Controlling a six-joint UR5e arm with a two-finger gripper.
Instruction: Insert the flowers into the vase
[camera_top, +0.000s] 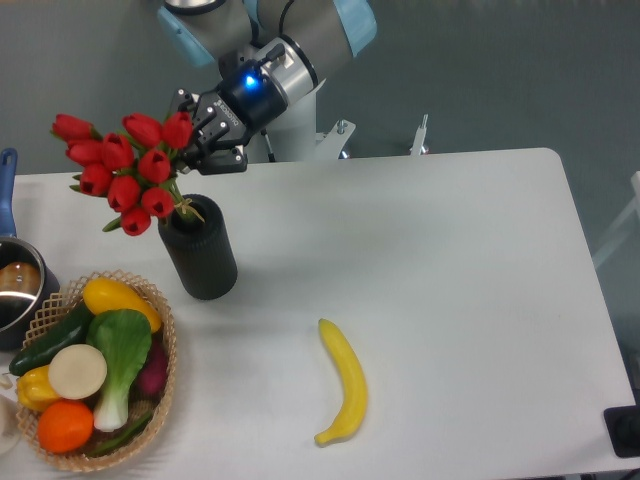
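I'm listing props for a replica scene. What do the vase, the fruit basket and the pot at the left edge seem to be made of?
The vase: matte black, no glare; plastic or ceramic, unclear. The basket: tan woven wicker, open weave along the rim. The pot: shiny metal rim, blue handle, probably plastic.

Basket (160, 330), pot (15, 290) crowd vase (200, 255) left; right side open.

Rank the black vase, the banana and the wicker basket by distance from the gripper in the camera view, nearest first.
From the gripper at the top left:
1. The black vase, just below it on the table.
2. The wicker basket, further down at the left edge, full of vegetables.
3. The banana, toward the front middle of the table.
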